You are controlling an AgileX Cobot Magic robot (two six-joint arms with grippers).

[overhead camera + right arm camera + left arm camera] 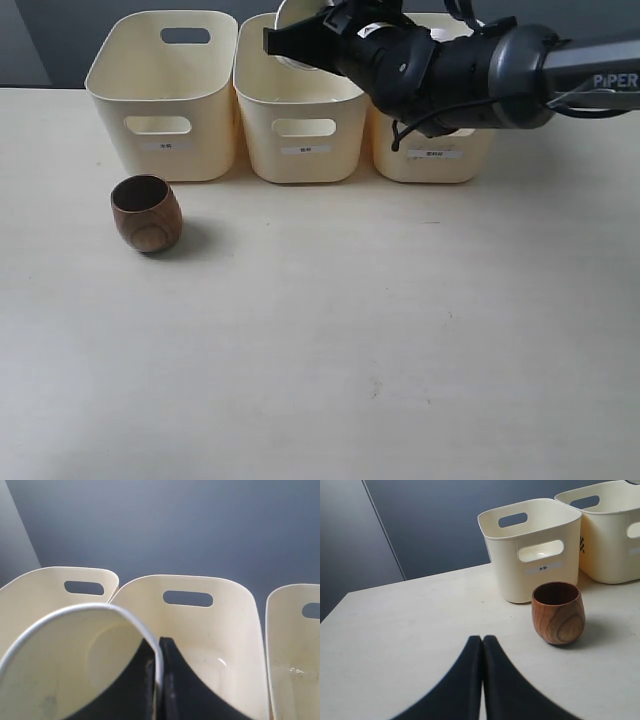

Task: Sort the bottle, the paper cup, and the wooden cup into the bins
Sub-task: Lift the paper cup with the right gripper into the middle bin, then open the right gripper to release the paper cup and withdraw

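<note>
My right gripper (pixel 292 42) is shut on the rim of the white paper cup (pixel 75 665), one finger inside the cup and one outside, and holds it above the middle bin (pixel 297 120). The cup (pixel 296 22) shows only partly behind the gripper in the exterior view. The dark-brown wooden cup (pixel 146 213) stands upright on the table in front of the left bin (pixel 165 95). My left gripper (pixel 482 641) is shut and empty, well above the table, with the wooden cup (pixel 558 612) a short way ahead of it. The bottle is not visible.
Three cream bins stand in a row at the back of the table; the right bin (pixel 432 155) is largely covered by my right arm (pixel 500 70). A dark wall rises behind them. Pale tabletop (pixel 350 340) spreads in front.
</note>
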